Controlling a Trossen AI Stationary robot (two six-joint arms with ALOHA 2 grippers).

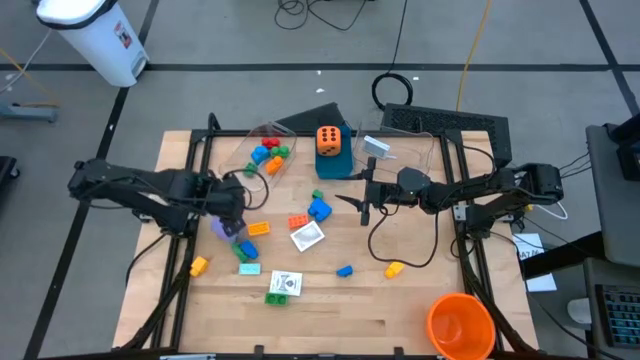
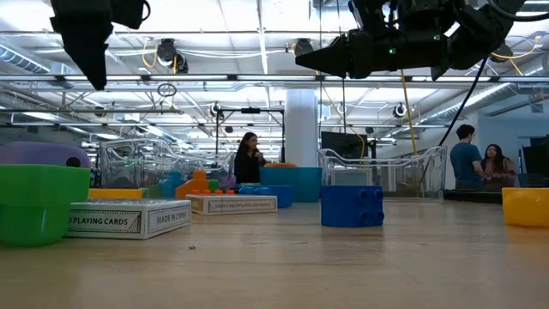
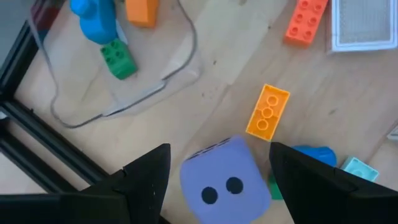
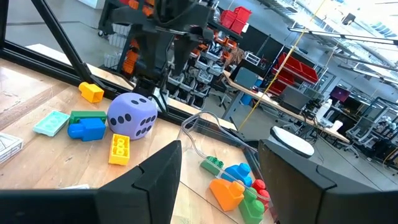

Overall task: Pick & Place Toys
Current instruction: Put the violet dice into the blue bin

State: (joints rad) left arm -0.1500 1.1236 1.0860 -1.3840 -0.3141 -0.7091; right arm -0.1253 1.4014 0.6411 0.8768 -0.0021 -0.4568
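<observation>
Two black dots top the purple die.

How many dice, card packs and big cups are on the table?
Dice: 2, the orange die and the purple die
Card packs: 2
Big orange cup: 1
Total: 5

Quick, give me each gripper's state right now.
Left gripper: open, fingers above the purple die, not gripping it.
Right gripper: open, empty, held above the table.
</observation>
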